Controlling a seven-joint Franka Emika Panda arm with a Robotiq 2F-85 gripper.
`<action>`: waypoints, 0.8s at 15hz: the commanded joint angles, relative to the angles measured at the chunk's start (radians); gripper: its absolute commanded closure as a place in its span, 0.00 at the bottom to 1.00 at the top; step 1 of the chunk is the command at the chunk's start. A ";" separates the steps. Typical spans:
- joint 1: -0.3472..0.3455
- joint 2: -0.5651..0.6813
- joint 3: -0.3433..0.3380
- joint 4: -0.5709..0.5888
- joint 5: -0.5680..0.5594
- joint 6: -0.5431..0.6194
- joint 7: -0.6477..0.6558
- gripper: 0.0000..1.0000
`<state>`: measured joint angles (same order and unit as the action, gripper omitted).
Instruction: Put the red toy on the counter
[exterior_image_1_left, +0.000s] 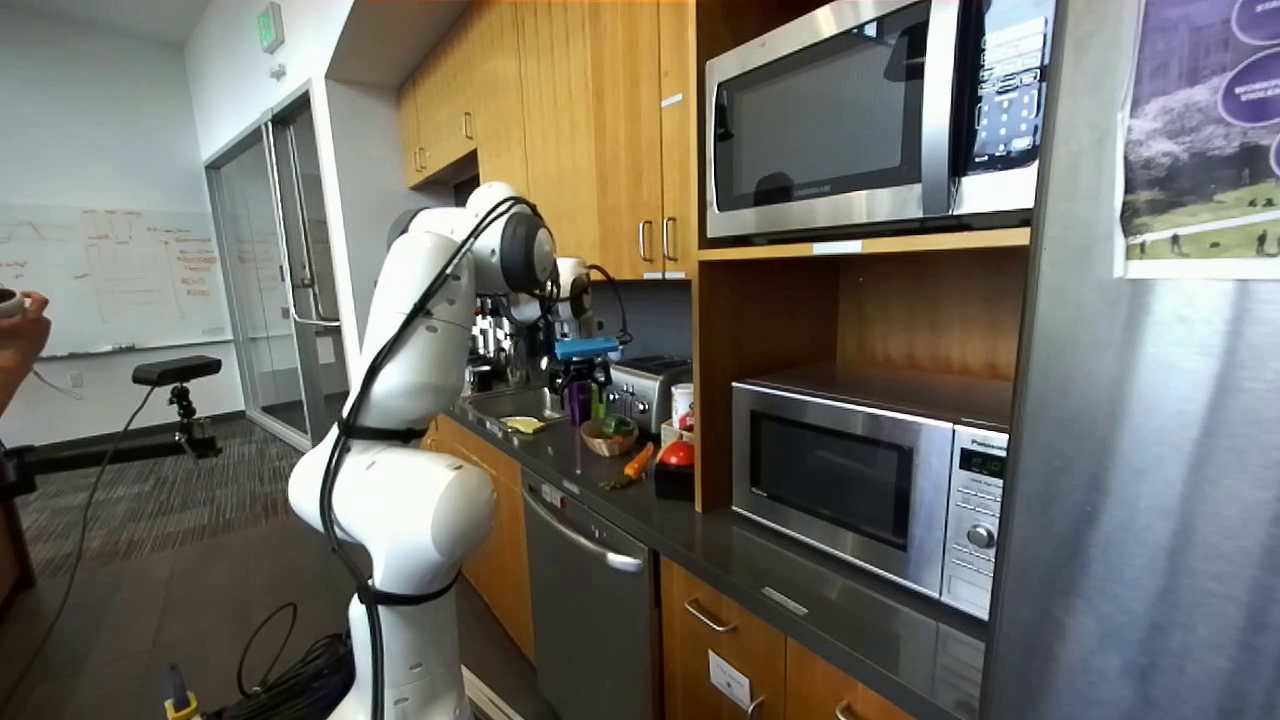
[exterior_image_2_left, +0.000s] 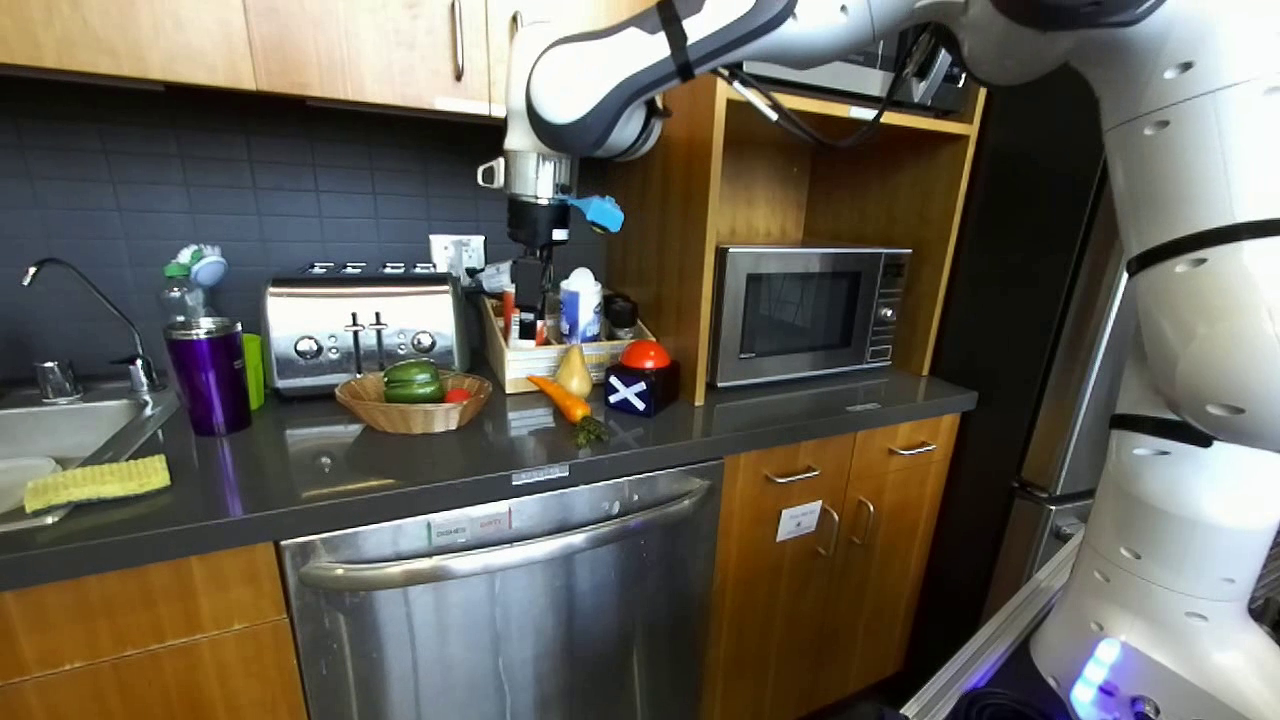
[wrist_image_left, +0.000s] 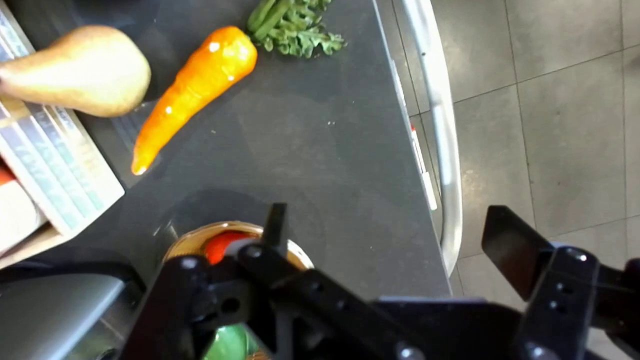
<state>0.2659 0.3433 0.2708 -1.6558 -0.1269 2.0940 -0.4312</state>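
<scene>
A small red toy (exterior_image_2_left: 457, 395) lies in a round wicker basket (exterior_image_2_left: 410, 415), beside green toy vegetables (exterior_image_2_left: 412, 382). The basket stands on the dark grey counter (exterior_image_2_left: 420, 480). In the wrist view the red toy (wrist_image_left: 220, 246) shows at the basket's rim, partly hidden by a finger. My gripper (exterior_image_2_left: 530, 320) points down above the counter, higher than the basket. It shows in an exterior view too (exterior_image_1_left: 582, 380). In the wrist view the jaws (wrist_image_left: 387, 212) are wide apart and hold nothing; the left finger overlaps the basket and the right one lies over the floor beyond the counter edge.
A carrot (exterior_image_2_left: 563, 398), a pear (exterior_image_2_left: 574, 372) and a black box with a red dome (exterior_image_2_left: 643, 378) stand right of the basket. A wooden tray (exterior_image_2_left: 515, 370) and a toaster (exterior_image_2_left: 365, 330) are behind. A purple tumbler (exterior_image_2_left: 208, 376) and the sink are to the left.
</scene>
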 joint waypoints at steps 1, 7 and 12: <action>-0.006 0.093 -0.003 0.114 -0.010 0.042 -0.045 0.00; -0.013 0.213 -0.026 0.235 -0.021 0.171 -0.051 0.00; -0.004 0.318 -0.038 0.321 -0.024 0.222 -0.039 0.00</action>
<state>0.2478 0.5894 0.2408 -1.4163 -0.1336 2.2954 -0.4786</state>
